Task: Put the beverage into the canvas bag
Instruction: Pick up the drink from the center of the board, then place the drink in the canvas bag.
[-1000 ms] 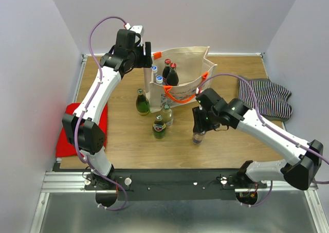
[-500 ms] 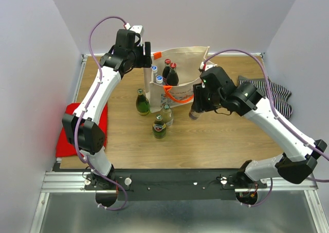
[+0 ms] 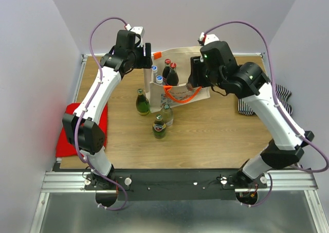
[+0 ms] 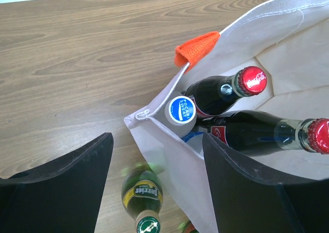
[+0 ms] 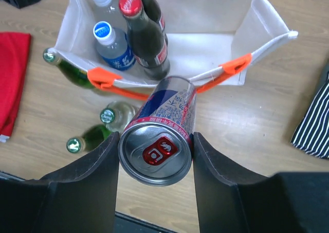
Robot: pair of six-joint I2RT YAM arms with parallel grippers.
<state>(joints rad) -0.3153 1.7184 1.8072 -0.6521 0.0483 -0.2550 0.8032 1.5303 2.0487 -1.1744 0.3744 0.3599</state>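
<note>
While scanning from the left, find the left gripper [image 4: 155, 145] gaping wide and empty over the far corner of the canvas bag [image 4: 288, 53], with green bottles [image 3: 142, 102] standing outside on the table [image 3: 216, 135] just beside it. Further right, see the right gripper [image 5: 156, 140] clamped by both fingers on a can [image 5: 157, 150], roughly above the bag's near rim and orange handle [image 5: 128, 91], not yet inside. Beware of letting go too early: could well strike the handle or the cola bottles [image 5: 146, 37], then tip off the rim onto the table.
</note>
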